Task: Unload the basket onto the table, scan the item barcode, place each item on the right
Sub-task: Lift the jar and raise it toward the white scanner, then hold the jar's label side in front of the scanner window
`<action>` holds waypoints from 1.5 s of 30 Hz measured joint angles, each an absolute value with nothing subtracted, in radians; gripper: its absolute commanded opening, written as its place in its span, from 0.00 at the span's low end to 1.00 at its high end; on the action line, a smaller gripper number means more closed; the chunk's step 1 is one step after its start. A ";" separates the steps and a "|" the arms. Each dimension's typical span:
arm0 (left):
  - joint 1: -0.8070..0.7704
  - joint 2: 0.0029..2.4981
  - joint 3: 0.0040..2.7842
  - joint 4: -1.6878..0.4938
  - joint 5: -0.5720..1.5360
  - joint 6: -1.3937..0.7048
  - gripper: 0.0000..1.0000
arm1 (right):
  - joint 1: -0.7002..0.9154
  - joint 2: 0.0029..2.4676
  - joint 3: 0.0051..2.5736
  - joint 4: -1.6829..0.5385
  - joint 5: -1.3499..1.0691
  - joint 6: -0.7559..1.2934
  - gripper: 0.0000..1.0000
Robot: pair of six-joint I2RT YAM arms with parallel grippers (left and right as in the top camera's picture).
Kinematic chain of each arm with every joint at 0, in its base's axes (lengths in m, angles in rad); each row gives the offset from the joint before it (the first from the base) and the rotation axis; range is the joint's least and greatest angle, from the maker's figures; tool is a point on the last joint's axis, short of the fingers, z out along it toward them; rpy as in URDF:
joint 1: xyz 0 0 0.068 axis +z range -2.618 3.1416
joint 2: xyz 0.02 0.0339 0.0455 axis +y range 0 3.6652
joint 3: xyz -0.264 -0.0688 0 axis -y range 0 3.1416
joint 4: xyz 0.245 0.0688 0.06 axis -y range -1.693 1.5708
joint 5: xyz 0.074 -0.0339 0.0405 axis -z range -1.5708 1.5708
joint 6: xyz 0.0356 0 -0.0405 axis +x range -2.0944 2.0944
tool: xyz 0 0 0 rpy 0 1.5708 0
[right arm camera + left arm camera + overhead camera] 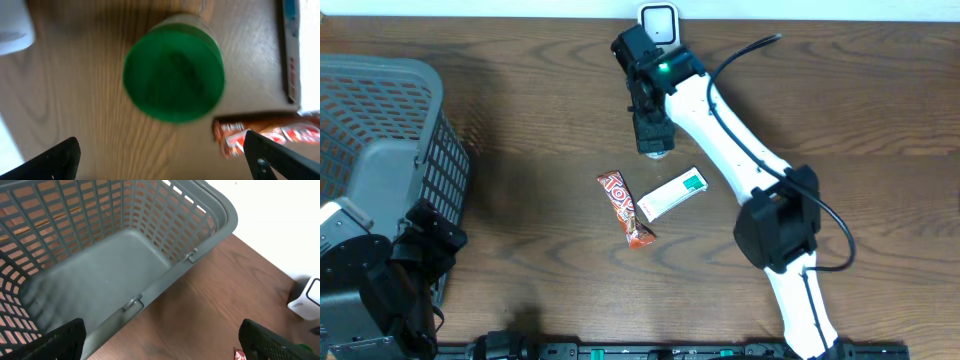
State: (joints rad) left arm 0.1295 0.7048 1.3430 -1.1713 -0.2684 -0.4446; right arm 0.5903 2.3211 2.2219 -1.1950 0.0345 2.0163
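Right wrist view shows the right gripper [161, 150] spread wide above the green-capped jar [173, 70]; closing off-centre may tip it over.

Grey lattice basket [380, 110] left; table [540, 120] dark brown wood-grain; lid [173, 75] green (blurry); candy bar [626, 208] orange-red, white lettering; box [673, 193] white, green end; scanner [658, 20] white.
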 measured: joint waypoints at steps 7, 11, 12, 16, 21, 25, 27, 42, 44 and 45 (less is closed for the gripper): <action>0.130 0.705 1.343 -1.171 -0.268 -0.445 0.98 | 0.580 2.341 2.217 -1.177 0.042 2.032 0.99; 0.130 0.705 1.343 -1.171 -0.268 -0.445 0.98 | 0.570 2.351 2.217 -1.159 0.038 2.035 0.99; 0.130 0.705 1.343 -1.171 -0.268 -0.445 0.98 | 0.567 2.356 2.217 -1.155 0.032 2.035 0.99; 0.130 0.705 1.343 -1.171 -0.268 -0.445 0.98 | 0.554 2.398 2.217 -1.135 -0.012 2.035 0.99; 0.130 0.705 1.343 -1.171 -0.268 -0.445 0.98 | 0.533 2.465 2.216 -1.139 -0.075 2.035 0.95; 0.130 0.705 1.343 -1.171 -0.268 -0.445 0.98 | 0.523 2.477 2.215 -1.147 -0.098 2.033 0.70; 0.130 0.705 1.343 -1.171 -0.268 -0.445 0.98 | 0.520 2.477 2.215 -1.159 -0.101 2.033 0.62; 0.130 0.705 1.343 -1.171 -0.268 -0.445 0.98 | 0.515 2.475 2.217 -1.246 -0.117 1.774 0.44; 0.130 0.705 1.343 -1.171 -0.268 -0.445 0.98 | 0.509 2.474 2.217 -1.256 -0.140 1.676 0.45; 0.130 0.705 1.343 -1.171 -0.268 -0.445 0.98 | 0.504 2.474 2.217 -1.260 -0.156 1.620 0.45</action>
